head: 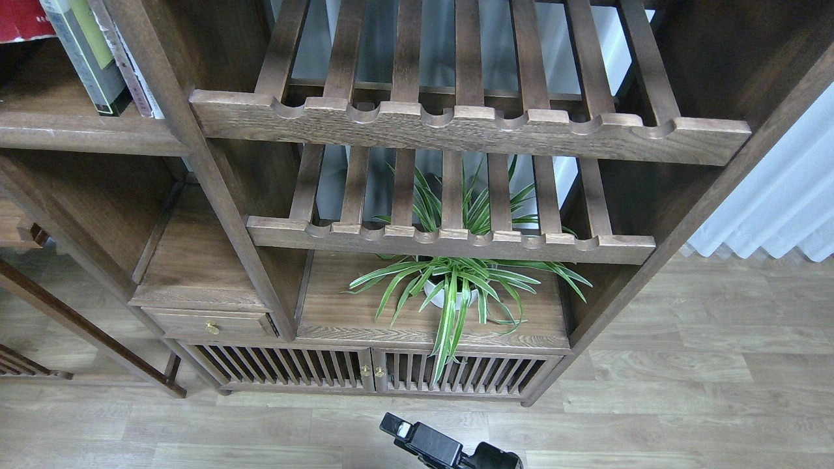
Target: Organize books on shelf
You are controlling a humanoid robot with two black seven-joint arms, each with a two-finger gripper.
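Glossy paperback books (98, 58) upright on smooth dark plank shelf (78, 130); blocky black claw (399, 428), grip unreadable.

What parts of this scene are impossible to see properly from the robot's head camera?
- The books: head view, cut off by the top edge; titles unreadable.
- The shelf under them: runs off the left edge.
- The plant pot: mostly hidden by its own leaves.
- The black arm part at the bottom edge: cut off, no fingers distinguishable.
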